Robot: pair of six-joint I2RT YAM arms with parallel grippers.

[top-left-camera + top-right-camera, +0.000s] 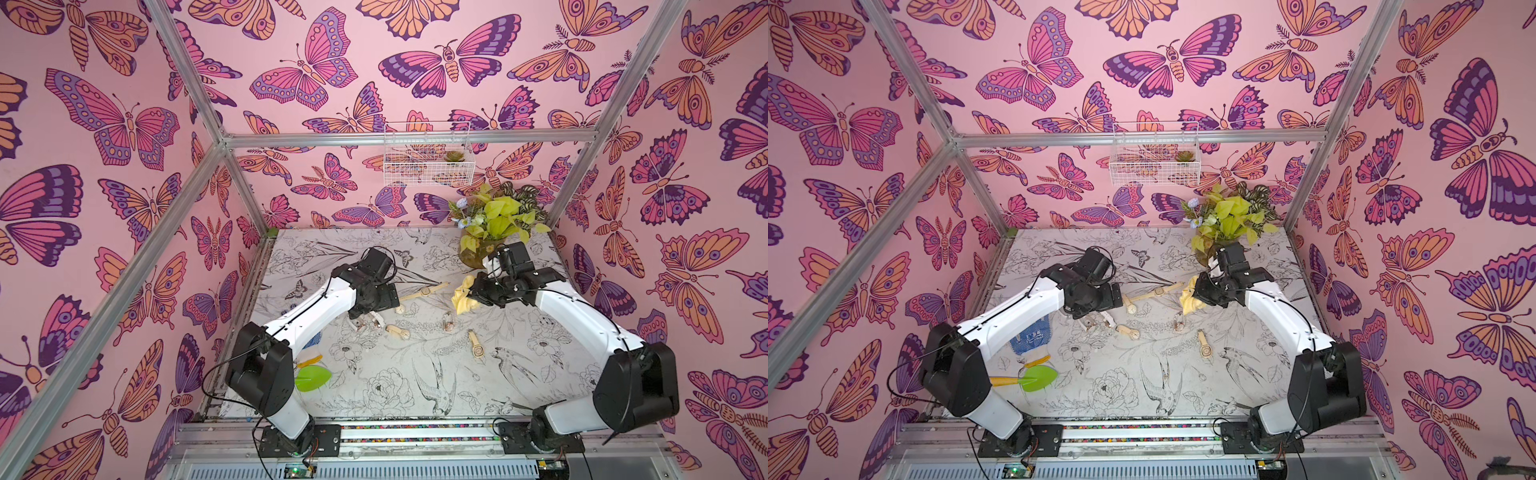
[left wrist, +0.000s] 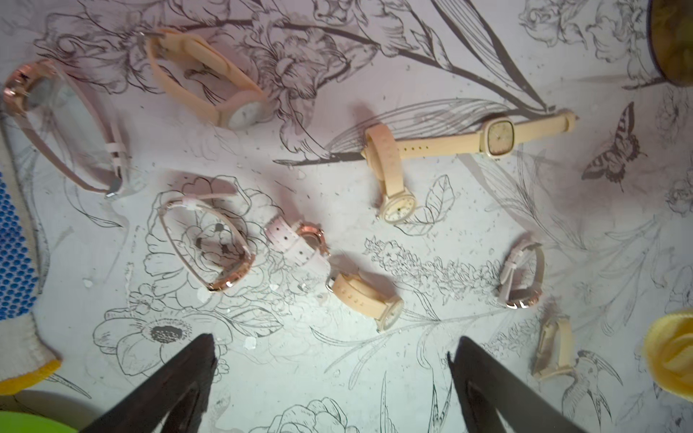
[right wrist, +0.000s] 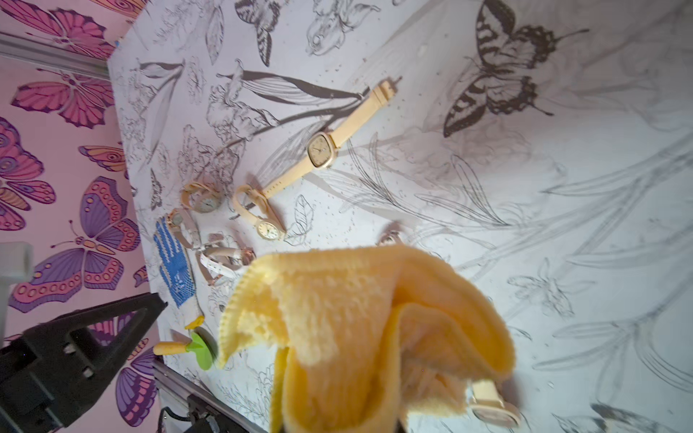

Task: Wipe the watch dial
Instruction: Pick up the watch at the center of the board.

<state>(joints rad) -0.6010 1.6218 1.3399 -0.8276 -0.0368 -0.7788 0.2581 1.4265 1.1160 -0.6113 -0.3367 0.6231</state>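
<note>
above the watches [image 2: 360, 294] — left end effector [image 2: 333, 339] agape, right end effector [image 1: 473, 291] around yellow cloth [image 3: 356, 318]

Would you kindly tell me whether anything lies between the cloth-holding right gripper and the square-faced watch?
Nothing visible does: only bare table separates the yellow cloth in the right gripper from the square-faced watch.

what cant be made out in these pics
Right pincer: grip point buried in yellow cloth, right wrist view.
Blue-dotted glove: mostly behind left arm in a top view.
Beige watch: half behind the cloth, right wrist view.
Rose-gold watch: blurred at the frame edge, left wrist view.
</note>
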